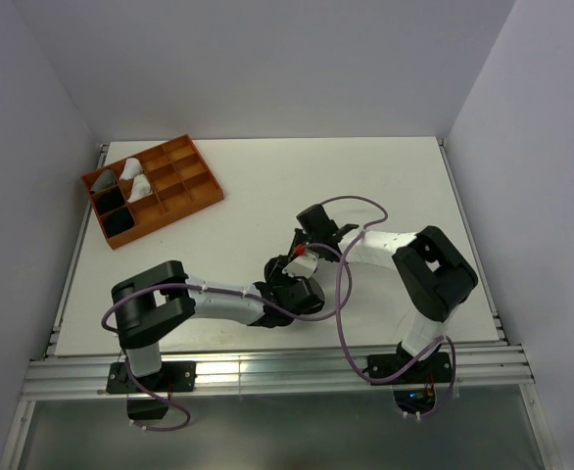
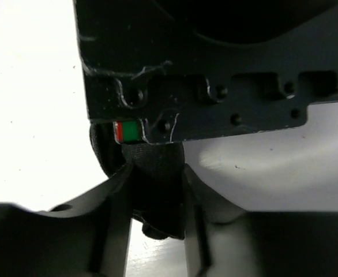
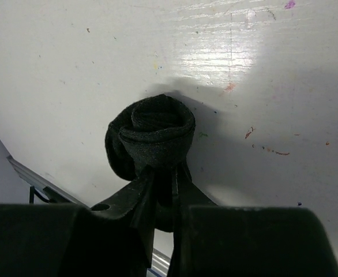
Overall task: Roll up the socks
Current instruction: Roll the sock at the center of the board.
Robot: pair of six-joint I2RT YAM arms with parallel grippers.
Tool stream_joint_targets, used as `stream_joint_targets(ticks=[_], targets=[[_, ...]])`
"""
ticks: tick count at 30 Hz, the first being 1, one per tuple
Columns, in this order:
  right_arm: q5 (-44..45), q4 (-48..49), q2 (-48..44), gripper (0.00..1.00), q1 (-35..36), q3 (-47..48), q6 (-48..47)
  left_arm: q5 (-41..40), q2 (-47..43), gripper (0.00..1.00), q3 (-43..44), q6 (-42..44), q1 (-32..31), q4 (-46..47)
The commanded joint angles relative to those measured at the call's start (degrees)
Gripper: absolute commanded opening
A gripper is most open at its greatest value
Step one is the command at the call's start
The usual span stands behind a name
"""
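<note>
A black sock rolled into a ball [image 3: 151,134] is held just above the white table [image 3: 71,69]. My right gripper [image 3: 162,182] is shut on its lower edge. The sock also shows in the left wrist view [image 2: 154,167], where my left gripper [image 2: 156,184] is closing on it from the other side, with the right gripper's black body [image 2: 215,69] right above it. In the top view the two grippers meet near the table's front middle, the left [image 1: 289,286] and the right [image 1: 303,258], and the sock is hidden between them.
An orange divided tray [image 1: 201,192] stands at the back left. It holds a grey sock roll [image 1: 104,180], two white ones [image 1: 136,178] and two black ones [image 1: 119,223]. A metal rail [image 1: 267,372] runs along the table's front edge. Purple cables loop around both arms.
</note>
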Motion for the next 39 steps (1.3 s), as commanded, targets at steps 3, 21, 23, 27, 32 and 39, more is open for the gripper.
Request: stream_joint_targets(ticks=[3, 21, 23, 27, 32, 39], targets=[[-2.2, 1.1, 0.4, 0.27, 0.2, 0.1, 0.4, 3.2, 3.0, 0.17, 1.5, -5.1, 0.2, -5.4], [-7.3, 34.8, -9.8, 0.69, -4.5, -17.7, 7.3, 43.4, -17.9, 0.0, -12.6, -14.7, 19.2, 3.9], [-8.1, 37.5, -8.7, 0.69, -4.5, -18.5, 7.8, 47.2, -19.2, 0.0, -14.9, -17.1, 22.4, 5.5], [-10.8, 45.0, -4.7, 0.69, -4.4, -19.6, 9.8, 55.8, -20.7, 0.01, -19.2, -21.4, 27.7, 10.4], [-11.9, 46.6, -1.1, 0.68, -3.8, -18.7, 9.9, 62.4, -21.8, 0.01, -25.4, -26.9, 34.2, 17.7], [-11.5, 48.6, 2.3, 0.68, -2.3, -17.9, 9.1, 68.7, -22.0, 0.02, -31.0, -31.7, 39.6, 24.7]])
